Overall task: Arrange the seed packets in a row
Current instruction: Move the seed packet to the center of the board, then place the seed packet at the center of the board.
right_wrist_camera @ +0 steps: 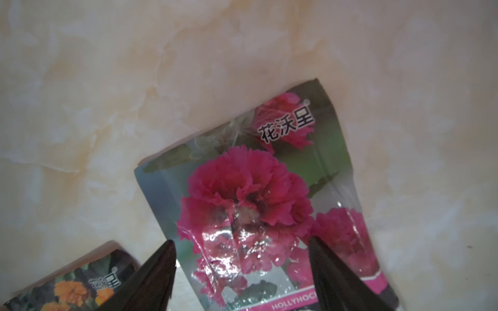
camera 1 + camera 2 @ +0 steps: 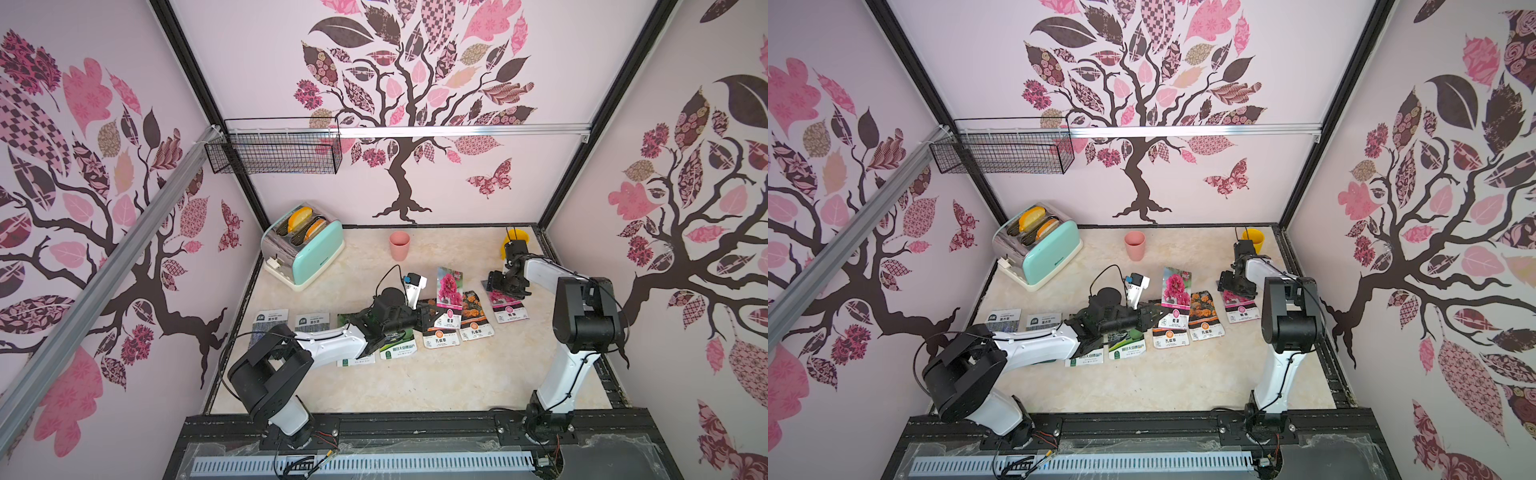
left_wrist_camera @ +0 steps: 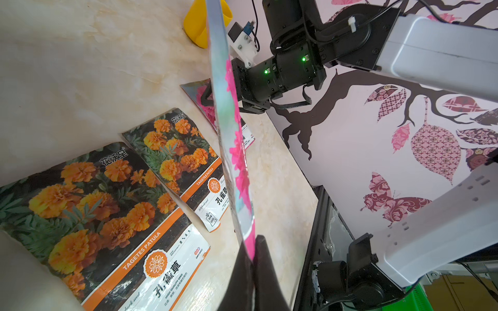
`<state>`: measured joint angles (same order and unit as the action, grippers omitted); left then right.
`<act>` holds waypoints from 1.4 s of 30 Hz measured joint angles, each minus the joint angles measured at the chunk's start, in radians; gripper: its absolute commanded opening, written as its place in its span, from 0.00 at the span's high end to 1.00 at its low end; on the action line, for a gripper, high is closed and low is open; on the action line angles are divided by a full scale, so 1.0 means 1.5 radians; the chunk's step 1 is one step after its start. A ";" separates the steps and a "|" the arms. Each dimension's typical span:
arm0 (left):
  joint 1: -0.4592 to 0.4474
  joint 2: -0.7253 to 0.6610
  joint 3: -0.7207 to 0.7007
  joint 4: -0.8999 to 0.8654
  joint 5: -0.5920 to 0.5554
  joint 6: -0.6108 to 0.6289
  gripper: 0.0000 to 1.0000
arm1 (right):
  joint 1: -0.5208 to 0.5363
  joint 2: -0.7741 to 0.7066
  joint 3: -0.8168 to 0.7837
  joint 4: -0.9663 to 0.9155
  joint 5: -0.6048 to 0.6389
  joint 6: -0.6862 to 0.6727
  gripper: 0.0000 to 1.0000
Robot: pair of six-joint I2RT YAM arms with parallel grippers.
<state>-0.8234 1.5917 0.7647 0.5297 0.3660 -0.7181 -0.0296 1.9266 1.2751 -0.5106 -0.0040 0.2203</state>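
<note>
Placing step: left gripper (image 3: 254, 242) clamps a magenta packet (image 2: 449, 286), raised over the marigold packets (image 3: 172, 159). Right gripper (image 1: 241, 241), jaws spread, is poised over the rightmost magenta packet (image 1: 250, 188). Next, probably: lay it flat beside its twin.

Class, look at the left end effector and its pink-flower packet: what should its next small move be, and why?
Probably carry the held packet right and lay it flat beside its twin. The left end effector is shut on it, lifted over the marigold packets, while the twin lies flat at the row's right end under the open right end effector.
</note>
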 measured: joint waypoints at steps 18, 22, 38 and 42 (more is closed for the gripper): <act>-0.001 0.002 0.000 0.006 0.002 -0.001 1.00 | 0.000 -0.083 -0.117 0.027 -0.011 -0.002 0.21; -0.001 0.012 0.000 0.013 0.004 -0.008 1.00 | 0.000 -0.099 -0.116 0.024 -0.018 -0.002 0.17; -0.027 0.152 0.075 0.220 0.006 -0.169 1.00 | -0.001 -0.466 -0.193 0.146 -0.178 0.112 0.15; -0.026 0.191 0.104 0.294 -0.006 -0.222 1.00 | -0.001 -0.555 -0.259 0.189 -0.246 0.171 0.16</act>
<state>-0.8619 1.8786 0.9207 0.9707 0.3569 -1.0512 -0.0303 1.0939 0.8867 -0.2276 -0.3729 0.4763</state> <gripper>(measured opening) 0.042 0.849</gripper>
